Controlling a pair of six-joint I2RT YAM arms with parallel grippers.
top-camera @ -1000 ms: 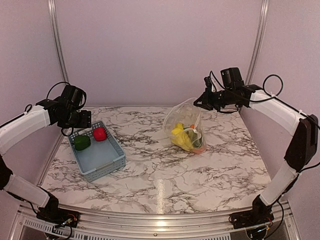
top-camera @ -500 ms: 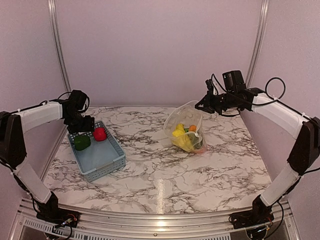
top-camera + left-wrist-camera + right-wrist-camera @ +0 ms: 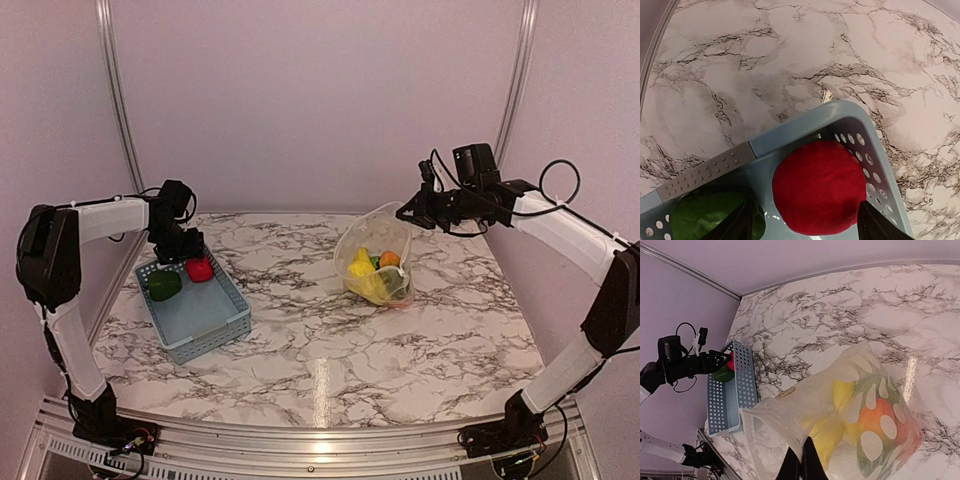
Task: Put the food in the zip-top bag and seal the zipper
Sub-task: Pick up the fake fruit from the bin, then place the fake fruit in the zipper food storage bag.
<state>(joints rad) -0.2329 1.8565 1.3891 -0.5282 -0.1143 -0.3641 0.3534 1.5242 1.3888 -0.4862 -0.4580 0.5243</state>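
A red toy fruit and a green one lie in the grey-blue basket at the left. My left gripper is open above the basket's far end; in the left wrist view its fingertips straddle the red fruit, with the green one beside it. My right gripper is shut on the mouth edge of the clear zip-top bag and holds it up. The bag holds yellow and orange pieces. The zipper strip hangs open.
The basket sits near the table's left edge, by the metal frame rail. The marble tabletop stretches between the basket and the bag. Pink walls close in the back and sides.
My left gripper has moved right and down over the basket's far end, close to the red fruit. My right gripper has shifted slightly right, keeping hold of the bag.
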